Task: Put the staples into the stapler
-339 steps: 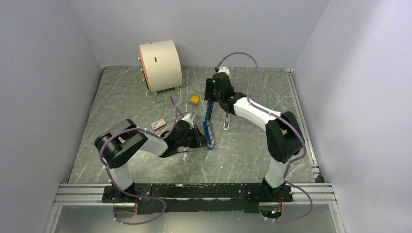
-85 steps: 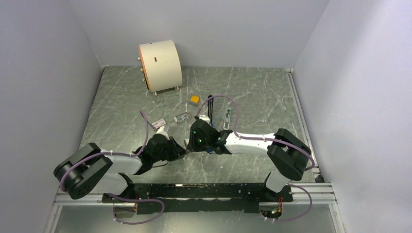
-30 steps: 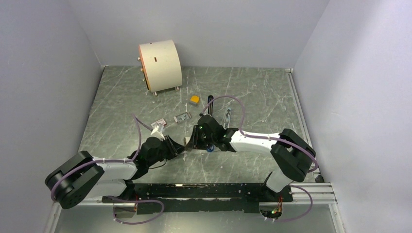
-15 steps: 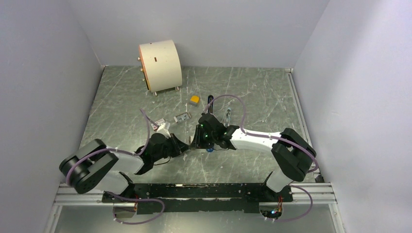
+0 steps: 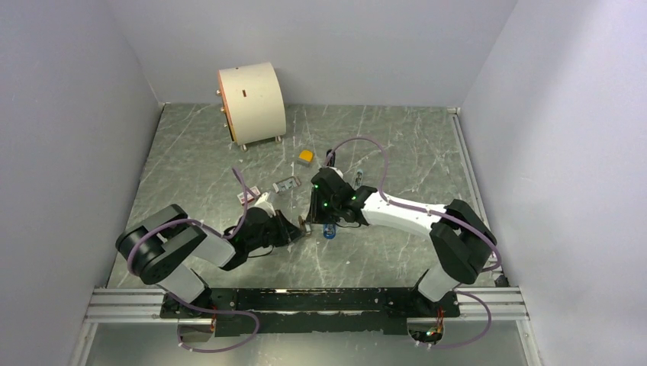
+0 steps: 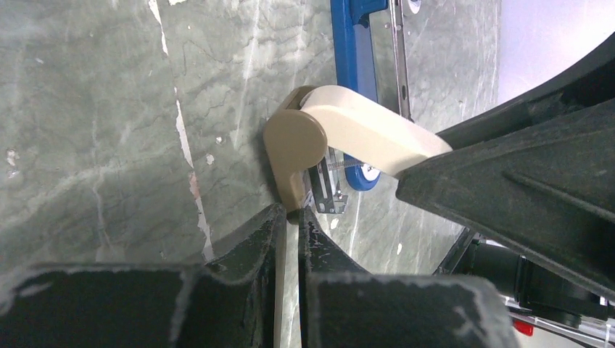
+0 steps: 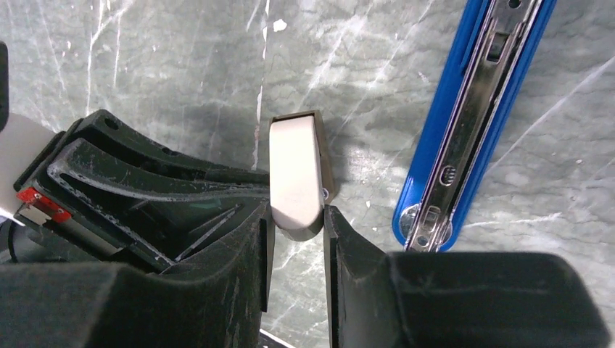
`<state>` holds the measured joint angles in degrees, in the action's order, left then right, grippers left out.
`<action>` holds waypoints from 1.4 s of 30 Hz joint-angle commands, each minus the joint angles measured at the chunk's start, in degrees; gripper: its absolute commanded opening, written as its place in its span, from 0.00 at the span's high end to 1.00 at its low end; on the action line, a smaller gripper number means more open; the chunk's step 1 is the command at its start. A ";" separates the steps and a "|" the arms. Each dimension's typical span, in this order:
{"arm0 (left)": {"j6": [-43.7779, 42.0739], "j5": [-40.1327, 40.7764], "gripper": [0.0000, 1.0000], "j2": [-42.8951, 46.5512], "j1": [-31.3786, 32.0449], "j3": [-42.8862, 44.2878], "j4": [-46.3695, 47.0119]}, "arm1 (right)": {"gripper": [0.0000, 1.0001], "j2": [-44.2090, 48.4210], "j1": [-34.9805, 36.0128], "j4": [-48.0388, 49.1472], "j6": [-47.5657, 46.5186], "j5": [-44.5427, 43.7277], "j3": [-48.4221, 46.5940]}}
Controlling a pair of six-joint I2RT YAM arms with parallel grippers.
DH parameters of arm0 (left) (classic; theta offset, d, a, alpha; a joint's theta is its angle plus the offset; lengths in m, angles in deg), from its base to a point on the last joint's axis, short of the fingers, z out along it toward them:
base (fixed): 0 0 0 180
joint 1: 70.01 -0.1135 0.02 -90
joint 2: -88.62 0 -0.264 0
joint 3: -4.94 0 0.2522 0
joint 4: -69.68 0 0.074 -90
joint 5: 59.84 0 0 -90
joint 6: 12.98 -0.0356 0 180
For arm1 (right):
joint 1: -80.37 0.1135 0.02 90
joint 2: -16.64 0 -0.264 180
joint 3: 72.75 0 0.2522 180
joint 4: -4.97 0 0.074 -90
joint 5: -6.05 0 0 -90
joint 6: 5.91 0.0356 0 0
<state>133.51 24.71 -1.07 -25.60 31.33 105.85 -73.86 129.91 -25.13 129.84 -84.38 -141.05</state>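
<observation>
staples [image 5: 287,184] lie flat on the desk [image 5: 397,145] near its middle, a little toward the far edge, held by nothing. stapler [image 7: 471,109] lies opened out just beside them on the right-edge side, blue shell and metal channel facing up. right fingers [image 7: 330,232] are clamped on a beige block [image 7: 294,170] just beside the stapler's near end. left fingers [image 6: 279,221] are closed to a slit, tips touching the block's lower end. whether they pinch it: cannot tell.
</observation>
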 commanded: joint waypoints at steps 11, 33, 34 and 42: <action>-2.11 -1.26 0.94 -4.59 1.47 -0.82 -4.72 | 0.71 -6.41 -1.03 2.66 -13.81 -5.72 -10.00; 0.05 1.90 0.77 -0.77 1.56 0.29 -10.05 | 0.43 -7.02 -0.93 5.52 -15.90 -5.28 -7.42; 0.15 2.39 0.76 0.14 1.56 0.42 -11.03 | 0.41 -6.70 -0.86 5.14 -15.72 -5.29 -7.08; -0.75 12.67 0.61 14.43 1.56 1.74 -28.16 | 0.39 -2.88 -0.93 2.03 -15.40 -8.66 -6.81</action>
<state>134.93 28.60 7.01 -24.38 32.16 93.08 -80.11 129.43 -21.37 114.50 -90.00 -147.44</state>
